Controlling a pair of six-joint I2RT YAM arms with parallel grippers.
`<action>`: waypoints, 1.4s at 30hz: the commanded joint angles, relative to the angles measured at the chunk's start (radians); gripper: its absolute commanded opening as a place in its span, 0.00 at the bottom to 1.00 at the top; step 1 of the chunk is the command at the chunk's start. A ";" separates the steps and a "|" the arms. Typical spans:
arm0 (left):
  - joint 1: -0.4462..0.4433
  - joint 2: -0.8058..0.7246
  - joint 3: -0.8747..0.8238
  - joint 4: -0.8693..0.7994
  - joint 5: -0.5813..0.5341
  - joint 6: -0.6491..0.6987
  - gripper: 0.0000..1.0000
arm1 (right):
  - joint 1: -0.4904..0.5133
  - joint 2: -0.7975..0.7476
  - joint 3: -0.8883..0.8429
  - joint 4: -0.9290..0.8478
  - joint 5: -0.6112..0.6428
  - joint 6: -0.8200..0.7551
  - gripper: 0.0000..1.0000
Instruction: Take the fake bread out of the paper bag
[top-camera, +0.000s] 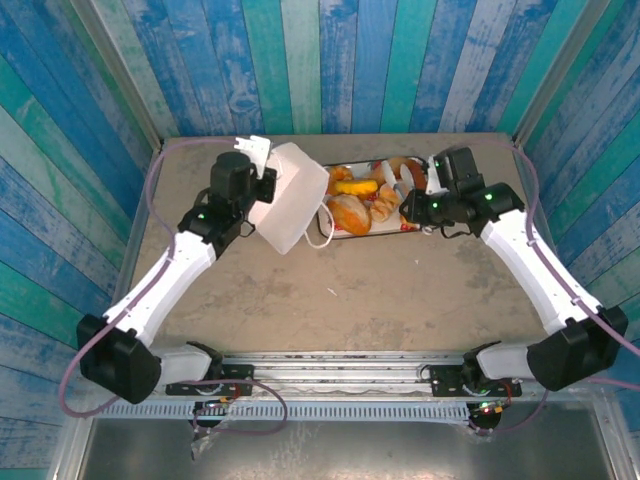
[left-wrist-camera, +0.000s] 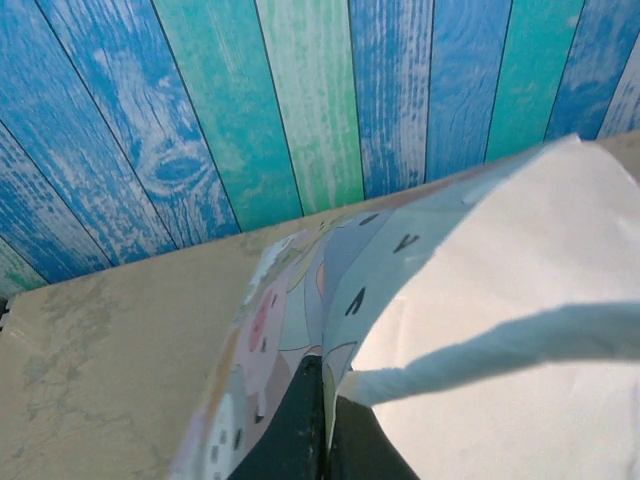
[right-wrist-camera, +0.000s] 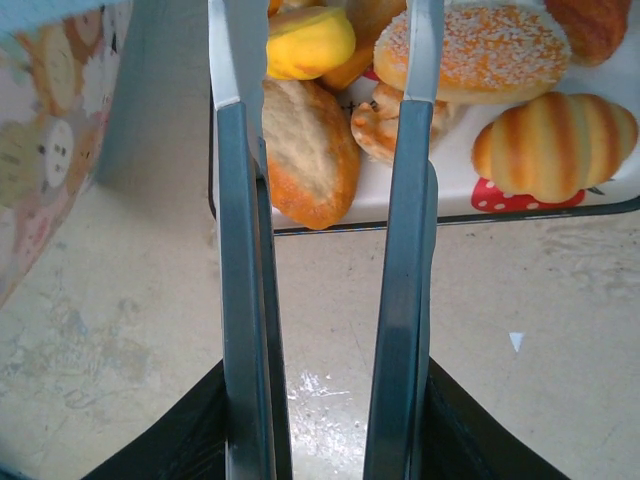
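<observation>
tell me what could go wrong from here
The left end effector pinches the paper bag only at its rim; the thin paper could slip or tear. The bag's cord handle hangs beside the tray and might snag it. The right end effector holds tongs over the bread and could knock a piece off.

My left arm (top-camera: 165, 275) reaches forward and inward, the left gripper (left-wrist-camera: 318, 425) pinched tight on the bag (left-wrist-camera: 500, 350). My right arm (top-camera: 525, 250) mirrors it, the right gripper (right-wrist-camera: 325, 60) partly spread with a pair of tongs between its fingers (right-wrist-camera: 245, 250).
</observation>
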 joint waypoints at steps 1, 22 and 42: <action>0.003 -0.091 0.043 -0.023 0.061 -0.048 0.00 | -0.008 -0.053 -0.021 -0.002 0.044 0.014 0.43; 0.166 -0.107 0.268 -0.271 0.351 -0.438 0.00 | -0.008 -0.188 -0.096 -0.001 0.092 0.017 0.44; 0.412 0.176 0.348 -0.396 0.557 -0.786 0.00 | -0.008 -0.213 -0.125 0.001 0.084 0.003 0.45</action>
